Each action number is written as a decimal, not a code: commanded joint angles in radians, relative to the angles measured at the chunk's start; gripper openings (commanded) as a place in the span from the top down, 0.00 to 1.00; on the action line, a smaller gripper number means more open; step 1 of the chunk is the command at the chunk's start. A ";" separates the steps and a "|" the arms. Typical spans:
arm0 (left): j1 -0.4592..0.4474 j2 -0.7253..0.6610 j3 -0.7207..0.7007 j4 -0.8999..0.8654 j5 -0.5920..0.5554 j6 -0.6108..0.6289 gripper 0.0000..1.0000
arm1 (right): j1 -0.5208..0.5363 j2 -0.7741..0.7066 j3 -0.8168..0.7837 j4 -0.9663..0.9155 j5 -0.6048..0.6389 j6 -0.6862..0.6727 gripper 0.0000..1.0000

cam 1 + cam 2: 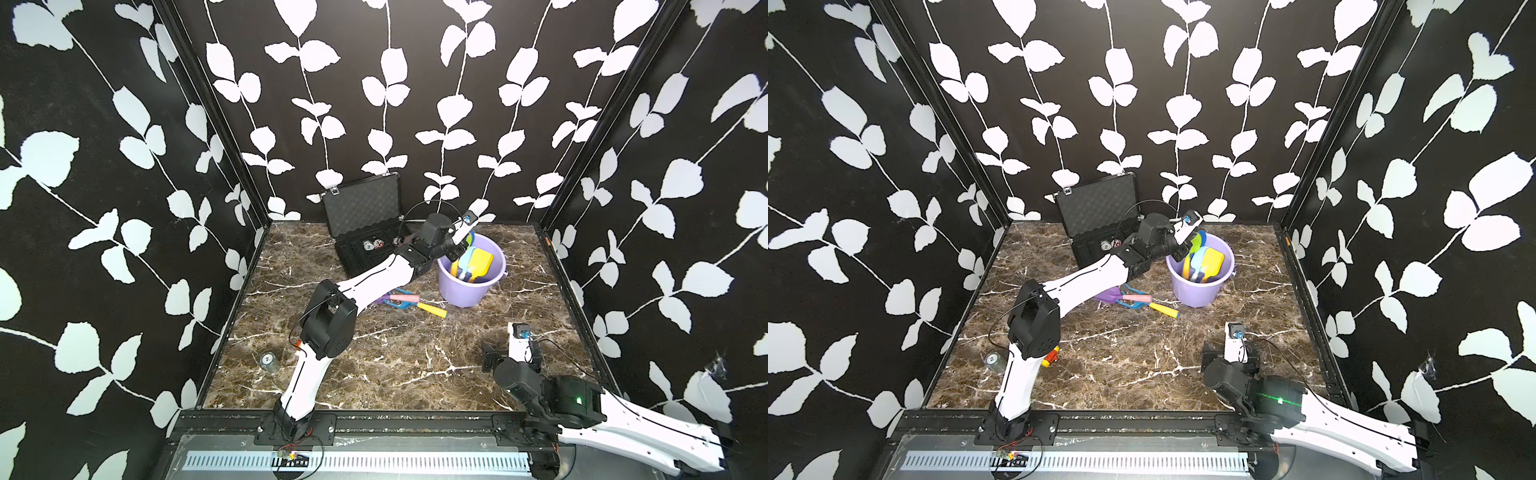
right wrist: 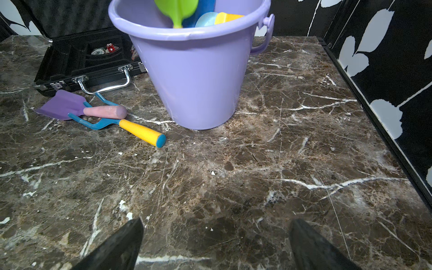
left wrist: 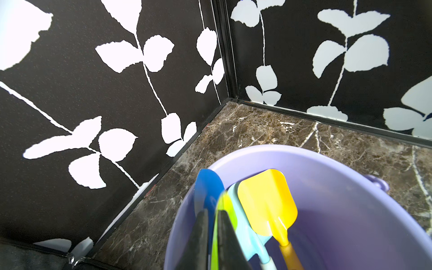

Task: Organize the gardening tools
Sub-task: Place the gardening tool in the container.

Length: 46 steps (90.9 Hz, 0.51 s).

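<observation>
A brown marble table (image 1: 395, 365) with white veins fills the floor of a booth walled in black with white leaf prints. The white and black left arm (image 1: 374, 278) stretches from the near edge across the table towards the far wall. The right arm (image 1: 648, 424) stays low at the near right corner. An open black case (image 1: 361, 208) stands at the far wall, its lid upright. Just right of the case stands an upright lilac bucket (image 1: 461, 291).

Four garden tools stand in the bucket, heads up: a yellow spade (image 3: 266, 201), a pale-blue scoop (image 3: 245, 224), a blue spade (image 3: 208, 187) and a green spade (image 2: 175, 9). Two more lie on the table just beside the bucket, between it and the case: a purple spade (image 2: 63, 105) with a pink handle, that handle resting across the prongs of a blue rake (image 2: 102, 122) with a yellow handle.

The left gripper (image 3: 212, 211) hangs over the bucket's rim. Its fingers (image 3: 198, 233) stand narrowly apart with the green spade in the gap; whether they pinch it cannot be told. The right gripper (image 2: 216, 243) hovers over bare marble, fingers (image 2: 117, 245) spread wide, holding nothing. A small round tin (image 1: 268, 360) sits near the table's left edge
</observation>
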 commanded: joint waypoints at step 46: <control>-0.005 -0.218 -0.159 0.010 -0.084 -0.128 0.26 | -0.008 0.052 0.024 0.098 -0.080 -0.091 0.01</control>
